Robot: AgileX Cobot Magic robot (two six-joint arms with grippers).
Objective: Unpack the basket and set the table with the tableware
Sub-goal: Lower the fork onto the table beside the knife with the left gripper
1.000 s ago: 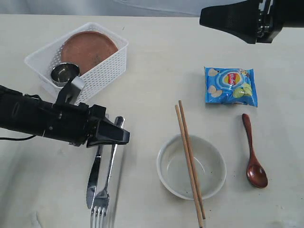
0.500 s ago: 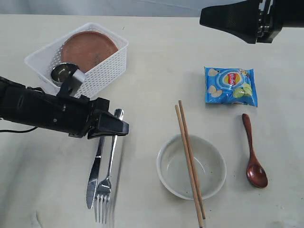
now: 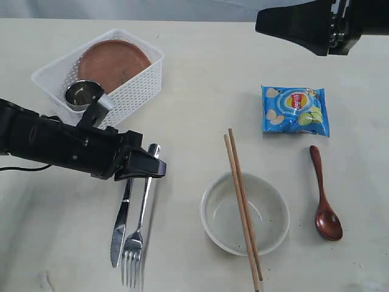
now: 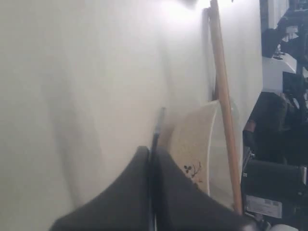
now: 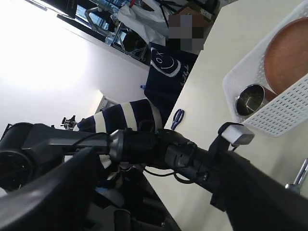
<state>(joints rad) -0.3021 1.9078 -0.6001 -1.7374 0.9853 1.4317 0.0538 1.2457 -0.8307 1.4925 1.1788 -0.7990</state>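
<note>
the chips bag [image 3: 296, 109] is showing a round red and yellow logo on blue, with chips and green slices pictured, and its lettering is too small to read. in the left wrist view the bowl [image 3: 275, 214] is carrying a small dark sprig drawn on its outer wall. in the right wrist view a dark blue cloth [image 5: 168, 65] is showing a white smiley face with writing too small to make out, and a dark and white striped cloth [image 5: 130, 115] is hanging near it before a bright white wall and dark equipment.

the table [image 3: 206, 79] is lying pale cream, with faint grey smudges toward its near left corner. the basket [image 3: 137, 85] is sitting at the far left, holding the plate [image 3: 114, 61] and the cup [image 3: 82, 94]. the knife [image 3: 118, 234] and fork [image 3: 135, 243] are lying side by side in front of it. the chopsticks [image 3: 242, 201] are resting across the bowl, and the spoon [image 3: 325, 207] is lying to its right, below the bag.

the left gripper [image 3: 157, 169] is pinching its jaws together on the fork handle, low over the table. the right gripper [image 3: 267, 24] is hanging at the far right with its fingers spread wide, gripping nothing
</note>
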